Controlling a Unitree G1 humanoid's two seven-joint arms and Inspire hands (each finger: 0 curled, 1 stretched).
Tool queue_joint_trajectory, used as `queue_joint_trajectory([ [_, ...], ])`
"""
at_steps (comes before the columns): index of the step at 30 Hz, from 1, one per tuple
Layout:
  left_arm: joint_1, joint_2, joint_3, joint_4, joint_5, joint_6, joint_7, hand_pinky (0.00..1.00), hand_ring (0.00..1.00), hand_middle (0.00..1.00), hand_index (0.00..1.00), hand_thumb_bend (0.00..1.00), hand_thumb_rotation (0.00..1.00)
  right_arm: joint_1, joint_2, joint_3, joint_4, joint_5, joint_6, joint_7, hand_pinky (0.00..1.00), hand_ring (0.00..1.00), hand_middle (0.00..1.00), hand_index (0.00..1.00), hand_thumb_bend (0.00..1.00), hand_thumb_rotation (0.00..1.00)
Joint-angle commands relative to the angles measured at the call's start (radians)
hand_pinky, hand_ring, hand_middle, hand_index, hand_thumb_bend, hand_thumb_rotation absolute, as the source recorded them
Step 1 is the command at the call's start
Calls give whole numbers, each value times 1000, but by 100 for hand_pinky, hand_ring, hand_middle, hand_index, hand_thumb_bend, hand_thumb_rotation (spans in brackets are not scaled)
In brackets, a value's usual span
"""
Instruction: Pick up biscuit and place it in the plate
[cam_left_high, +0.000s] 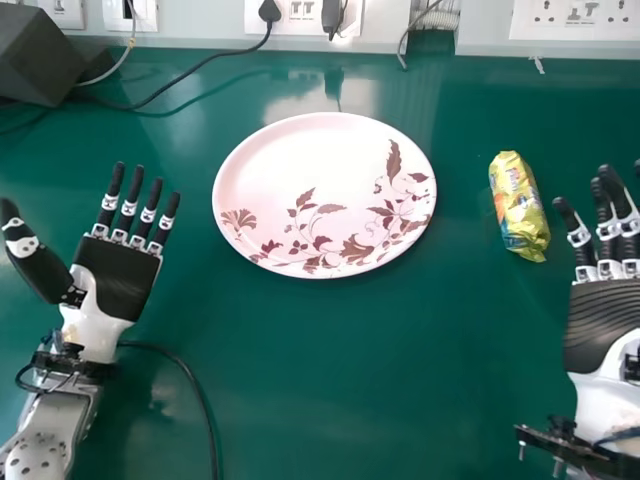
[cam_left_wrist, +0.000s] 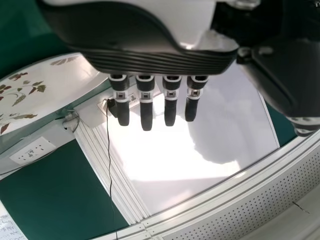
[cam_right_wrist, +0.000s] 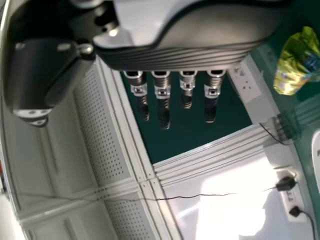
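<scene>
the biscuit (cam_left_high: 519, 207), long axis running roughly fore-and-aft, is being flanked on its right by the nearer right hand (cam_left_high: 604, 325), straight-fingered and empty.

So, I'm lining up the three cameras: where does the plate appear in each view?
Head view: the plate is whole, left of the biscuit packet.
Left wrist view: part of the plate, near the wall sockets.
Right wrist view: a sliver of what looks like the plate, near the black plugs.
Shared landmark: the wall sockets, behind the plate in the head view.
</scene>
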Motion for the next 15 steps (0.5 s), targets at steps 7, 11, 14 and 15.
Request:
queue_joint_trajectory([
  [7,-7,15,12,57,1,1,-22,93,90,96,97,100,83,35,7,20,-86,-224,25,-104,87,88,87,94,89,84],
  [11,-19,16,12,74,5,-2,-22,94,92,96,98,100,84,42,4,27,-131,-318,63,-146,86,88,87,93,89,83],
  [14,-25,17,8,79,10,-5,-28,95,93,97,100,100,87,45,-4,29,-162,-385,95,-165,87,88,87,93,89,84],
  [15,-28,18,8,81,10,-4,-28,95,93,98,100,100,88,45,-3,30,-170,-405,105,-173,87,88,87,93,89,83],
])
